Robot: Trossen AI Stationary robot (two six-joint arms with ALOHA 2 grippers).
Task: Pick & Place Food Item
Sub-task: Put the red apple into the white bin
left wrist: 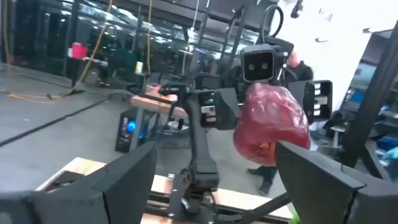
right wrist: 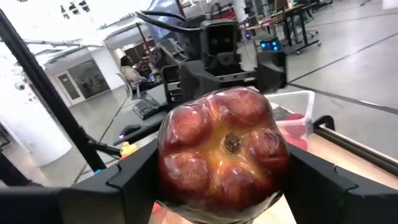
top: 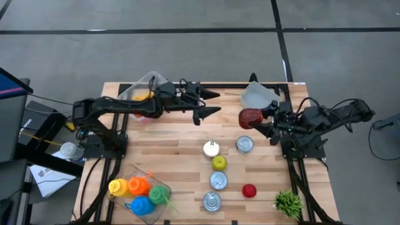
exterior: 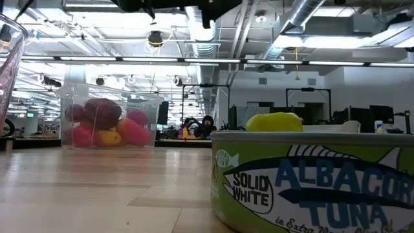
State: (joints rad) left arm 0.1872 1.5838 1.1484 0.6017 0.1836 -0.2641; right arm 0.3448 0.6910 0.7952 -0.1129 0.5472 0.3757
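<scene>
Dark red, lobed fruit sat clamped between the two fingers of my right gripper, held above the far right part of the wooden table, just beside an empty clear tub. My left gripper hung spread and empty over the far middle of the table, near the clear bin of fruit and pointing toward the right gripper.

"SOLID WHITE ALBACORE TUNA", partly cut off, on the green can label.
</scene>
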